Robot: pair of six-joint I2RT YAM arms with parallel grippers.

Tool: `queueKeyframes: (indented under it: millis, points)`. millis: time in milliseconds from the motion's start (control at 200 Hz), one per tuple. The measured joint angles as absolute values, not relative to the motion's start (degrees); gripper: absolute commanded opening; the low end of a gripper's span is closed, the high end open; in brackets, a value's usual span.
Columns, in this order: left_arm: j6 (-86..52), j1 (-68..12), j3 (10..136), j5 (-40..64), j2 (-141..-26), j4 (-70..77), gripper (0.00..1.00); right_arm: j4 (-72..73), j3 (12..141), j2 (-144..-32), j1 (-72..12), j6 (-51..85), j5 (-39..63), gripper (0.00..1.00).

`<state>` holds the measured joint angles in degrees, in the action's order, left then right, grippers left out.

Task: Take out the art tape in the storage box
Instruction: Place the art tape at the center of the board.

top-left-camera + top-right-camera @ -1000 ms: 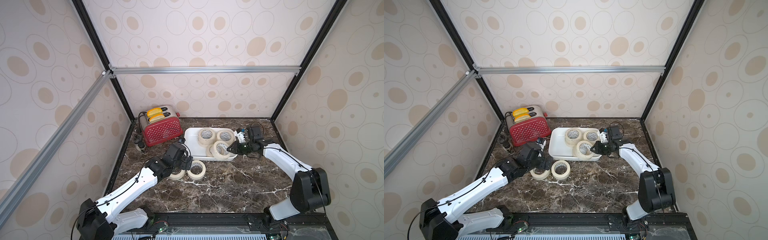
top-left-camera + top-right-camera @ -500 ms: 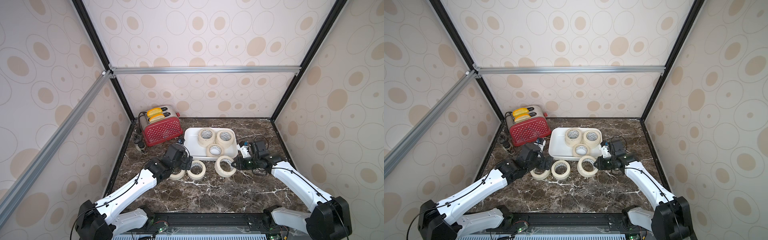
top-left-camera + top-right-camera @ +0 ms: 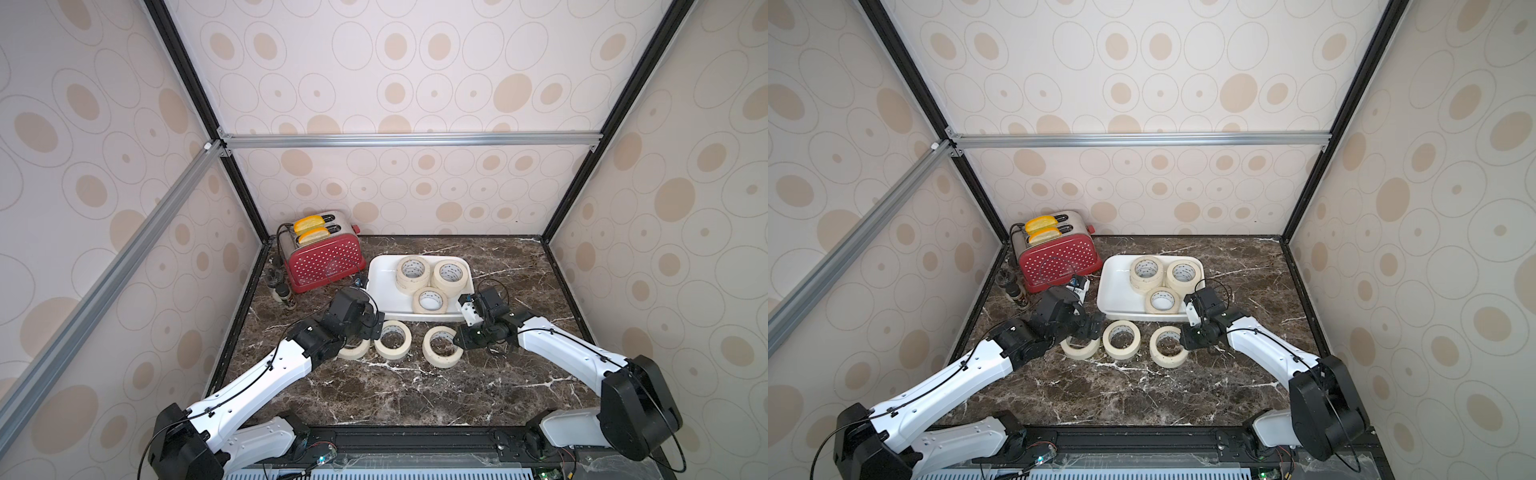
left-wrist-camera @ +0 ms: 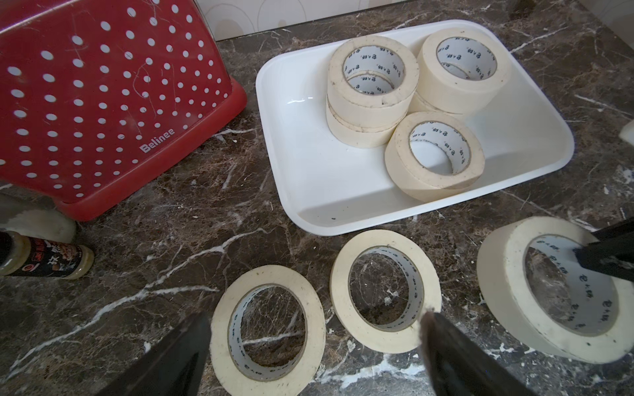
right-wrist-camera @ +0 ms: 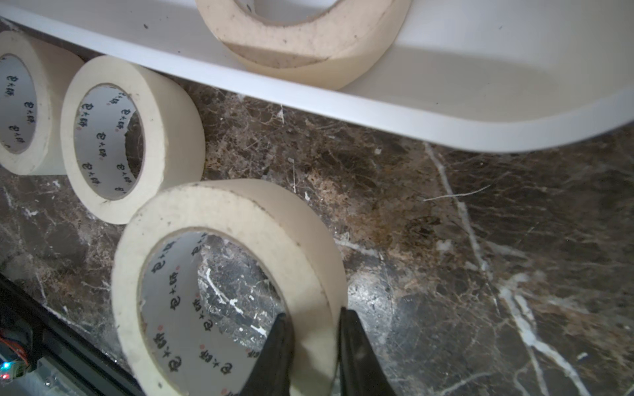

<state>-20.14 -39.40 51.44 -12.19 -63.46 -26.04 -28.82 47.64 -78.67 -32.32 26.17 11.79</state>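
The right claw (image 3: 459,338) is clenched on the right wall of one art tape roll (image 3: 440,362). The roll is low over the desk (image 3: 415,395), slightly tilted, just near of the storage box (image 3: 386,291). The next roll (image 3: 431,310) lies hole-up in the box's near-right part, just far and left of that claw. The low-stretched right arm is nearer to it. The left claw (image 4: 315,349) hangs wide open over two other rolls (image 3: 392,354) on the desk.

A red metal toaster with white dots (image 3: 328,266) stands at the back left of the dark brown marble table (image 3: 415,395), with two yellow slices (image 3: 311,229) in its slots. Two small bottles (image 3: 283,294) sit just beside its left end. Cream oval-patterned walls (image 3: 415,83) enclose the table.
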Motion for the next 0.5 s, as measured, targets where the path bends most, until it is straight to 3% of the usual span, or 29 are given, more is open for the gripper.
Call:
queueKeyframes:
  millis: [501]
  points:
    - [-20.14,-39.40,51.44,-12.16,-63.64,-26.20,0.99,-23.27,49.54,-86.70,-32.36,26.76,10.35,0.08]
